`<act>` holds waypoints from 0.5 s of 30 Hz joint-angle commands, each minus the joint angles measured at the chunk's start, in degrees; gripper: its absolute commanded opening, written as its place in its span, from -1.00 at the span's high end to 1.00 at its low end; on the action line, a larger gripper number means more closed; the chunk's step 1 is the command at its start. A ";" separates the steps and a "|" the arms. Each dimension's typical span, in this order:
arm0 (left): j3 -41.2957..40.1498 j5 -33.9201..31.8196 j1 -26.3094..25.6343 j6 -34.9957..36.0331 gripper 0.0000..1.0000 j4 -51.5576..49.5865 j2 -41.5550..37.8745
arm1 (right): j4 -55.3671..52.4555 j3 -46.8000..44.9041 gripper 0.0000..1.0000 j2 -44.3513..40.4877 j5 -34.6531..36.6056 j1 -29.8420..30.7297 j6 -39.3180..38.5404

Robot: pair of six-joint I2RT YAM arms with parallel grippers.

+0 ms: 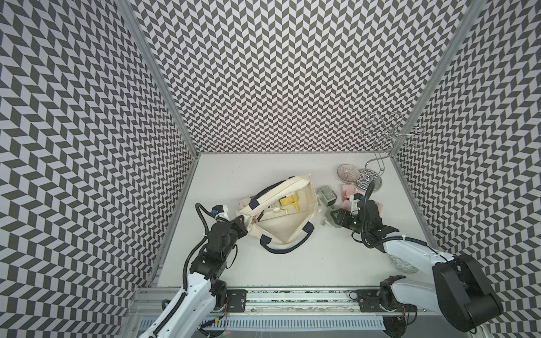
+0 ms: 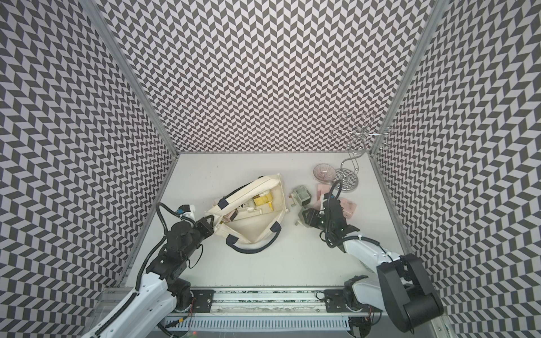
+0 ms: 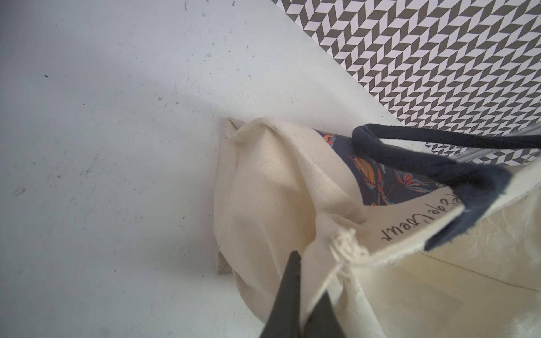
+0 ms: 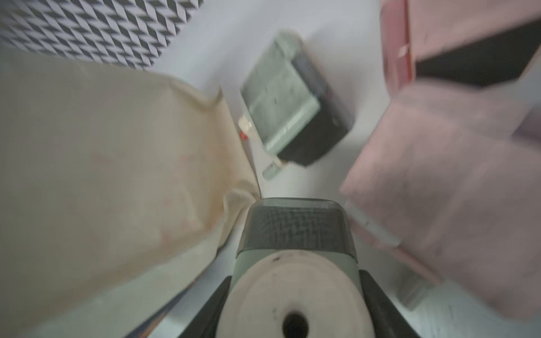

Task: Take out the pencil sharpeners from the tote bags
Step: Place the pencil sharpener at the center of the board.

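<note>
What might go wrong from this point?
1. The right gripper has its held sharpener close to the loose green sharpener and pink sharpeners; setting it down may knock them.
2. The left gripper pinches only the rim of the tote bag; canvas could slip, closing over the yellow sharpener inside.

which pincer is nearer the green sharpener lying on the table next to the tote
Right. The right pincer, shut on a second sharpener, sits just nearer the robot than the green sharpener. The left pincer pinches the tote bag's opposite edge, the whole bag between.
</note>
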 commanded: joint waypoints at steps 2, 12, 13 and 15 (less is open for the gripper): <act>-1.10 -3.97 -0.06 1.31 1.00 -3.12 -0.94 | 10.14 -0.32 0.30 2.31 -4.11 -0.02 1.97; -1.17 -4.45 -0.06 1.94 1.00 -3.52 -0.93 | 11.25 -1.42 -0.04 9.06 -3.94 -1.31 1.94; -1.04 -4.62 -0.06 2.22 1.00 -3.62 -1.03 | 10.94 -1.40 -0.14 9.04 -4.10 -1.31 1.60; -0.75 -4.72 -0.06 2.32 1.00 -3.86 -1.10 | 9.94 -1.25 -0.31 8.87 -4.44 -1.42 0.77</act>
